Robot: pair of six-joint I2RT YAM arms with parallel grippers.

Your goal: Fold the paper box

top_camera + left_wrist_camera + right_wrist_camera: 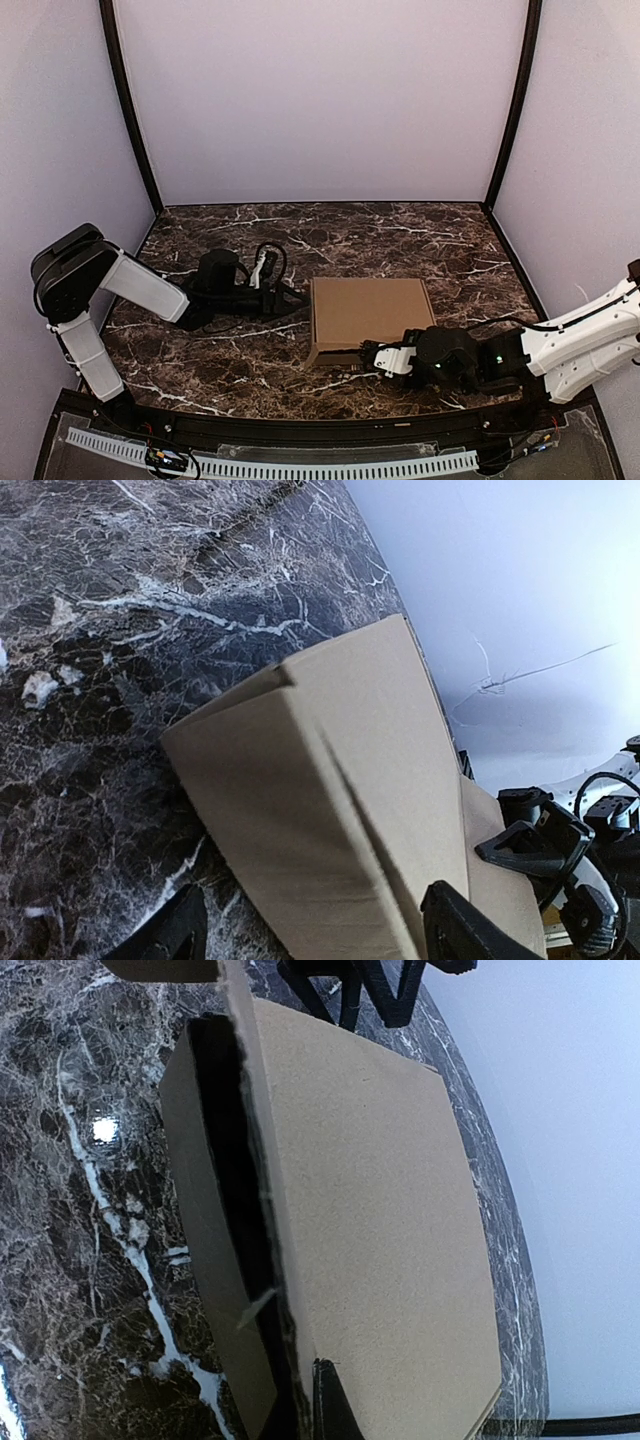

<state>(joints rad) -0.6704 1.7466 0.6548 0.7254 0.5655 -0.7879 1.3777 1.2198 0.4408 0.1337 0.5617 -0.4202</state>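
The paper box [365,312] lies folded into a shallow brown mailer in the middle of the marble table [230,370]. My left gripper [291,298] sits low at the box's left side, open. Its fingers [168,935] straddle the left edge of the box [340,780] without touching it. My right gripper [376,357] is at the box's near edge, shut on the lid's front edge [262,1210]. One black finger [335,1410] lies on top of the lid, and a dark gap shows beneath the lid. The left gripper's fingers [385,990] show beyond the box's far end.
A black cable loop with a white part [266,262] lies just behind the left gripper. Pale walls and black corner posts [132,110] close in the table on three sides. The right arm's black and white wrist [560,855] shows beyond the box.
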